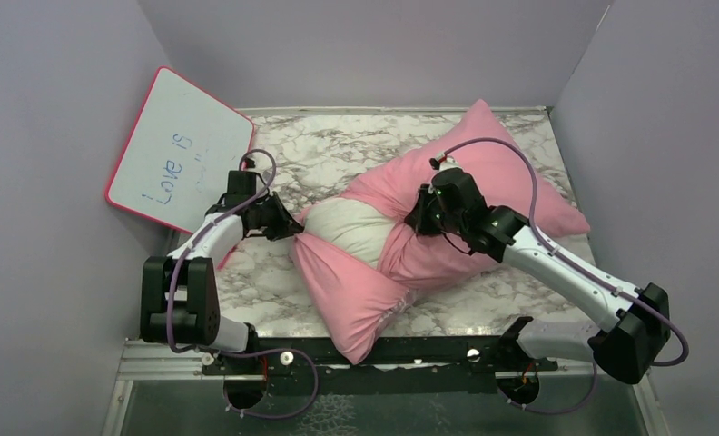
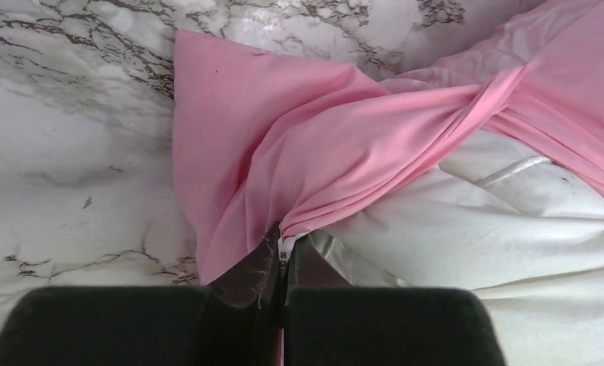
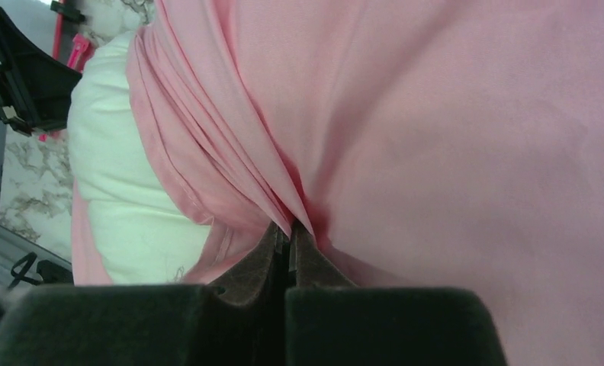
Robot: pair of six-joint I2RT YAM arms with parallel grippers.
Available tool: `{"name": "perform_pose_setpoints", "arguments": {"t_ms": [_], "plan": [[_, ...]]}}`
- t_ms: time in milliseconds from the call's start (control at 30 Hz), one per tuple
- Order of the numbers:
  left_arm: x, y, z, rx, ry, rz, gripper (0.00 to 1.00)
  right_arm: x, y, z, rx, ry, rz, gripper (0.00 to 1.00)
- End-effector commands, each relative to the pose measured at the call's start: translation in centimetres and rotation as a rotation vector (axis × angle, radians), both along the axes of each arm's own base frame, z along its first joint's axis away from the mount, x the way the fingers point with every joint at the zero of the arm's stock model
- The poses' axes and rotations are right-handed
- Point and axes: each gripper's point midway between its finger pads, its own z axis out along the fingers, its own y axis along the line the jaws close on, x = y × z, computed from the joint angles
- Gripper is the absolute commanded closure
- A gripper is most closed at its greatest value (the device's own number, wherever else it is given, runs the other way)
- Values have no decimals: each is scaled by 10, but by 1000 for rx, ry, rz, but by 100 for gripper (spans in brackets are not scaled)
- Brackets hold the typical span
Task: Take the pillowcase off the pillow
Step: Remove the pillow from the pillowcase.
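left fingers [image 2: 257, 267] and right fingers [image 3: 262, 261] clamped on the pillowcase [image 1: 483, 182]; pillow [image 1: 351, 222] part bared. we judge stripping underway; next, draw it clear.

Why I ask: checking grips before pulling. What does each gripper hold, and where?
Both hold the pillowcase: the left gripper pinches a gathered fold beside the bare pillow, the right gripper bunched fabric near its middle.

A whiteboard [image 1: 179, 150] with a pink frame leans tilted against the left wall [image 1: 47, 136] at the far left corner of the table [image 1: 338, 150]. Blue handwriting on it reads "Love is". The tabletop is white marble with grey veins, and plain lilac walls enclose it.
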Motion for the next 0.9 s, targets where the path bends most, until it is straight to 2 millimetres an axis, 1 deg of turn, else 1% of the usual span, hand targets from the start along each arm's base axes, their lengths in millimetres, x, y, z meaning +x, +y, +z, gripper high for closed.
{"name": "perform_pose_setpoints", "arguments": {"t_ms": [0, 33, 100, 133, 233, 267, 300, 333, 400, 433, 467, 533, 600, 667, 700, 767, 833, 867], "plan": [[8, 15, 6, 52, -58, 31, 100, -34, -15, -14, -98, 127, 123, 95], [10, 16, 14, 55, -77, 33, 100, -34, -11, -5, -87, 118, 147, 88], [14, 16, 26, 55, -111, 36, 100, -38, -2, 13, -50, 107, 206, 69], [14, 16, 32, 53, -125, 35, 100, -40, 2, 21, -32, 99, 231, 62], [16, 14, 51, 42, -175, 26, 96, -48, 7, 39, 1, 89, 285, 46], [15, 13, 56, 37, -189, 23, 93, -53, 8, 43, 9, 93, 306, 41], [14, 11, 60, 27, -199, 19, 87, -57, 9, 46, 19, 97, 329, 38], [12, 9, 64, 15, -208, 13, 81, -62, 11, 48, 29, 101, 352, 37], [9, 6, 69, -8, -218, 9, 77, -72, 16, 51, 50, 109, 390, 35], [8, 5, 70, -15, -218, 10, 73, -79, 19, 53, 62, 113, 413, 34], [6, 5, 72, -19, -221, 11, 65, -85, 24, 53, 72, 116, 433, 34], [3, 4, 75, -25, -227, 15, 42, -94, 31, 51, 75, 124, 448, 34], [-1, 5, 79, -23, -231, 24, 22, -102, 38, 42, 48, 139, 453, 34], [-6, 10, 84, -4, -232, 57, 7, -106, 44, 30, -7, 150, 429, 33], [-9, 14, 85, 11, -226, 90, 2, -104, 45, 24, -43, 151, 387, 33], [-15, 22, 90, 34, -229, 156, 1, -95, 45, 14, -85, 155, 294, 33], [-22, 28, 99, 46, -254, 202, 1, -84, 41, 8, -98, 147, 202, 33], [-24, 36, 104, 50, -267, 249, 1, -79, 40, 7, -98, 136, 166, 33]]}}
